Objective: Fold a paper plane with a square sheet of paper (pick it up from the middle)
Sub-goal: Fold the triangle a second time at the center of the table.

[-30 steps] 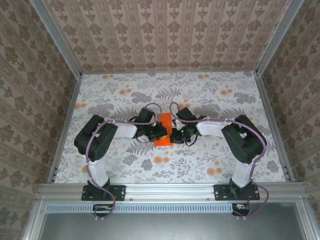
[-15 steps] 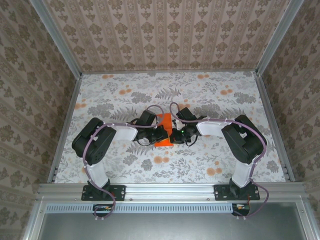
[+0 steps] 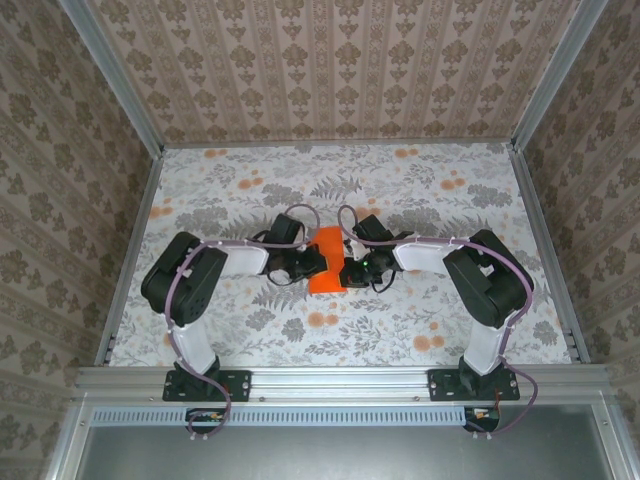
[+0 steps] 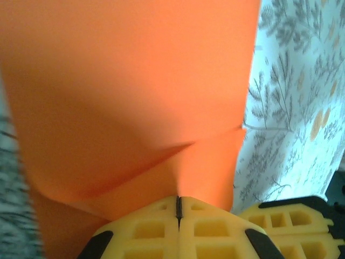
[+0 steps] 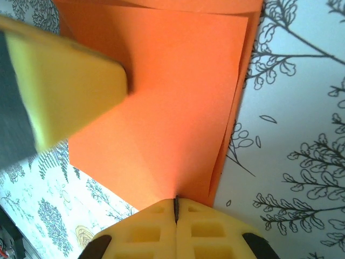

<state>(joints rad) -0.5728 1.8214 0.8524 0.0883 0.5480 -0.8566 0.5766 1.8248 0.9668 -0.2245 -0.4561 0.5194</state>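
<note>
Square sheet of paper (image 3: 326, 272): vivid orange, resting on the flower-print bench (image 3: 240, 190), directly between the two grippers and touching both.

Left gripper (image 3: 306, 264): yellow pads pressed together with only a hairline seam between them. In the left wrist view, the paper (image 4: 135, 81) runs under that seam at the left gripper (image 4: 179, 208) and spreads away ahead of it. Judged shut and sliding over the top of the sheet.

Right gripper (image 3: 349, 270): also shut, on the opposite side. In the right wrist view, the pads meet at the right gripper (image 5: 176, 208), pinching the paper (image 5: 178, 81) at its near edge. One left-gripper pad (image 5: 64, 86) sits on the sheet, ahead and to the left of the right gripper.

Paper condition: at least two layers. A second edge peeps out along the right side ahead of the right gripper, so the layers are slightly offset. A shallow buckle rises just ahead of the left gripper's tips.

Step in hand (judgement): a fold is being pressed by the left gripper while the right one holds the sheet. To do it well:
- keep the right gripper still and slide the shut left gripper over the fold, so the thin sheet neither tears nor bows;
- press lightly to take out the buckle;
- let the offset edges shift no further as the crease is pressed down.

Containers: none belong to this step; the bench alone carries the sheet.
</note>
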